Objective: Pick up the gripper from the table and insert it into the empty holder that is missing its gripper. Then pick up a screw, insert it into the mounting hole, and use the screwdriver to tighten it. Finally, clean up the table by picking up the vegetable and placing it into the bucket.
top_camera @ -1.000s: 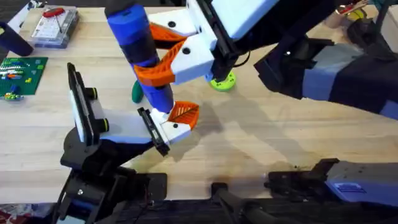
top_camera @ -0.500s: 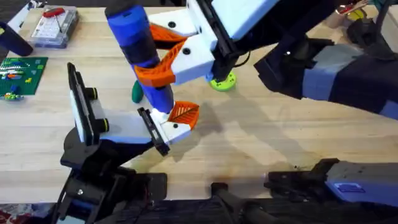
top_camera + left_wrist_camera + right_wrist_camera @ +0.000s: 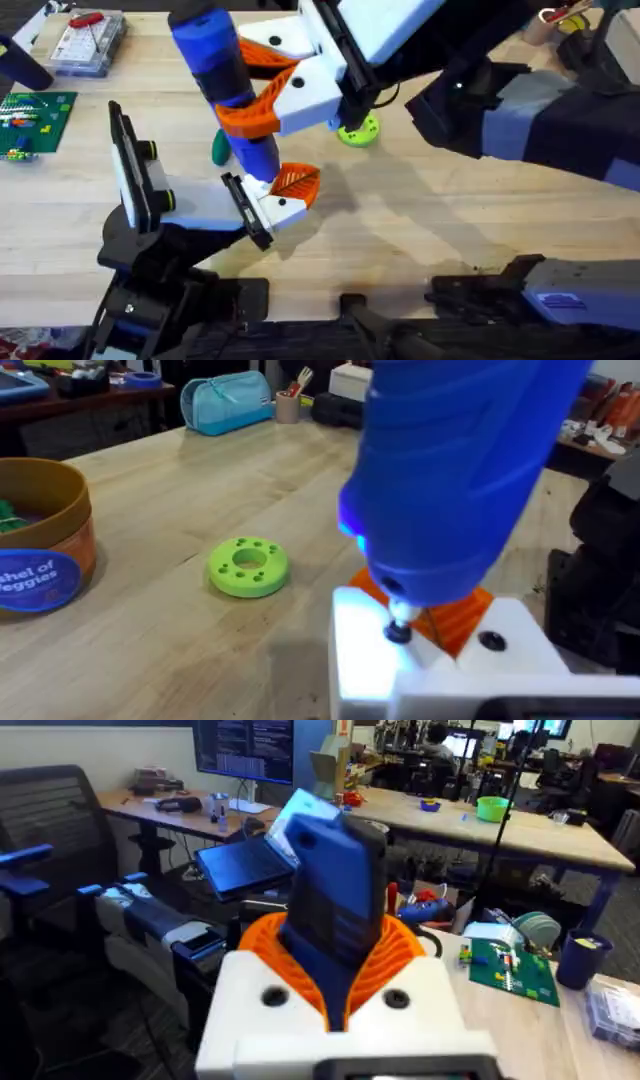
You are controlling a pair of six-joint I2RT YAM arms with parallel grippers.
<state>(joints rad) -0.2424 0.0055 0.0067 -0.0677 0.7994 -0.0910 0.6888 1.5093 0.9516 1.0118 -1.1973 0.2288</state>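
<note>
One thick bright-blue cylindrical power screwdriver stands nearly upright over the middle of the pale wooden table, clasped around its body by the orange ribbed pads of the right gripper, whose white-and-black arm stretches in from the far right across the tabletop. The driver's narrow tip sits on a dark screw head in the white plastic of the left gripper with its orange ribbed fingers, which is held sideways over the table at the end of the black left arm. One small dark-green oval vegetable lies on the table just behind the driver, partly hidden by it. One bright-green round disc with holes rests farther right, beneath the right arm. In the left wrist view, one orange-brown bucket with a blue label band stands beside that disc, apart from it. The left gripper's jaws are closed. Bare wood lies open in front of and to the right of the left gripper.
</note>
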